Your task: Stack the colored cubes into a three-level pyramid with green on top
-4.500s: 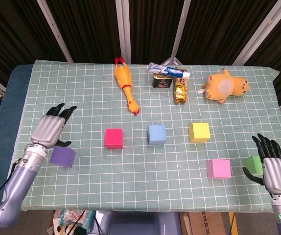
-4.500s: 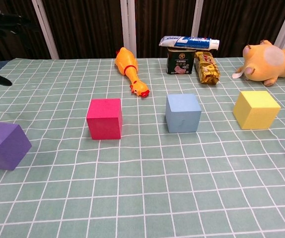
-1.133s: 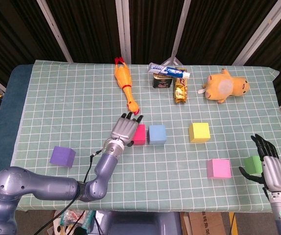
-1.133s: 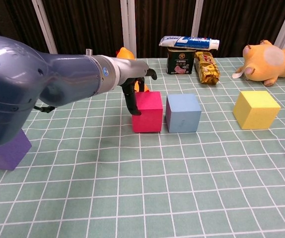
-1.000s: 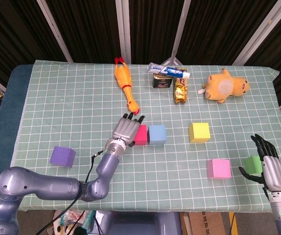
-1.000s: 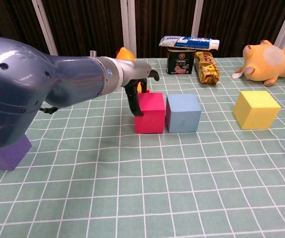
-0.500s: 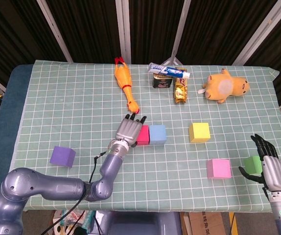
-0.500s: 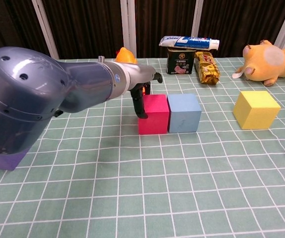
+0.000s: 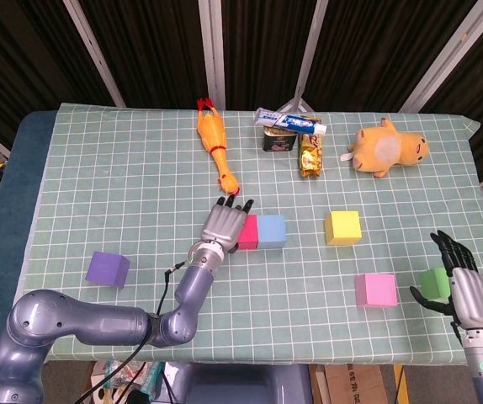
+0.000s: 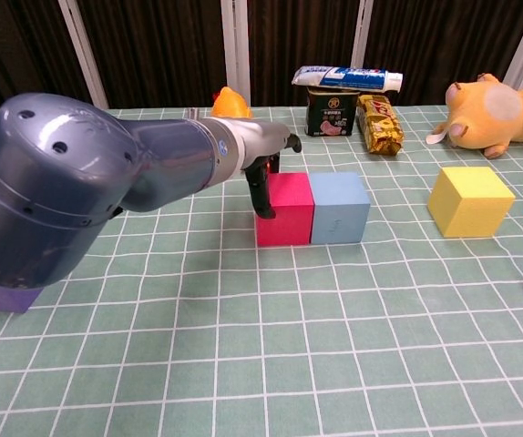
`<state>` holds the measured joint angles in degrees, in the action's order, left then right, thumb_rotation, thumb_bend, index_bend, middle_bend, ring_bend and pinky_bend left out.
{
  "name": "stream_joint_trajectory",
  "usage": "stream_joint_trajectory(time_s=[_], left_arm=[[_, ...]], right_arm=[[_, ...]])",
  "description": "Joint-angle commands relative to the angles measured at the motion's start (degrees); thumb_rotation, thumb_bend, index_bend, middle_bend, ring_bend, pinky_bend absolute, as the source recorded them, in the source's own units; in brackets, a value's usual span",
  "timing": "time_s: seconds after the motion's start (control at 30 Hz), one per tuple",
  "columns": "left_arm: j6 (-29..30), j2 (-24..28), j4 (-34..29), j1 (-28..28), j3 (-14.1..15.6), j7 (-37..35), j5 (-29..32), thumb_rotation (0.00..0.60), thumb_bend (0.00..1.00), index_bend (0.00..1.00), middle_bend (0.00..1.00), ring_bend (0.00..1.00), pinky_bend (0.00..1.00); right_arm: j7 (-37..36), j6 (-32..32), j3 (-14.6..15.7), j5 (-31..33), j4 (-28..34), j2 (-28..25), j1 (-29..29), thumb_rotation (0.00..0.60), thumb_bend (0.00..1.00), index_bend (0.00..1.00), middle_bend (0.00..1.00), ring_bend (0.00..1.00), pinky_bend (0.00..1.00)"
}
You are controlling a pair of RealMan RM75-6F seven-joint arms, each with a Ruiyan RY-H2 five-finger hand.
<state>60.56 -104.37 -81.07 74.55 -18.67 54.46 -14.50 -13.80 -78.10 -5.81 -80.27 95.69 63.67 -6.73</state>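
Note:
My left hand (image 9: 222, 225) lies flat against the left side of the red cube (image 9: 248, 232), holding nothing. The red cube touches the blue cube (image 9: 272, 231) on its right. In the chest view the left hand (image 10: 266, 173) shows fingers down beside the red cube (image 10: 284, 209), which adjoins the blue cube (image 10: 339, 208). The yellow cube (image 9: 343, 227) stands apart to the right. The pink cube (image 9: 375, 289) sits near the front. Beside the green cube (image 9: 434, 283) my right hand (image 9: 463, 286) is open. The purple cube (image 9: 108, 268) is at the front left.
At the back lie a rubber chicken (image 9: 216, 151), a can (image 9: 279, 139) with a toothpaste box (image 9: 290, 123) on top, a snack pack (image 9: 310, 156) and an orange plush toy (image 9: 389, 148). My left forearm (image 10: 88, 196) fills the left of the chest view.
My left hand has pushed the red cube to the right until it touches the blue cube. The right hand has not moved.

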Motion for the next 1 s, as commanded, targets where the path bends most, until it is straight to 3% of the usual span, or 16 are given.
stream_joint_trajectory(time_s=[0.03, 0.73, 1.0], left_arm=[[-0.06, -0.02, -0.05, 0.00, -0.16, -0.16, -0.09, 0.600, 0.36, 0.03, 0.31, 0.05, 0.13], [-0.03, 0.29, -0.93, 0.08, -0.09, 0.20, 0.44, 0.600, 0.35, 0.02, 0.30, 0.05, 0.13], [-0.11, 0.28, -1.15, 0.31, -0.16, 0.64, 1.16, 0.600, 0.20, 0.00, 0.22, 0.05, 0.12]], right_arm=[[0.01, 0.01, -0.02, 0.05, 0.00, 0.01, -0.01, 0.600, 0.26, 0.00, 0.00, 0.00, 0.00], [0.11, -0.07, 0.08, -0.09, 0.22, 0.02, 0.03, 0.600, 0.26, 0.00, 0.00, 0.00, 0.00], [0.00, -0.03, 0.10, -0.12, 0.35, -0.02, 0.02, 0.600, 0.26, 0.00, 0.00, 0.00, 0.00]])
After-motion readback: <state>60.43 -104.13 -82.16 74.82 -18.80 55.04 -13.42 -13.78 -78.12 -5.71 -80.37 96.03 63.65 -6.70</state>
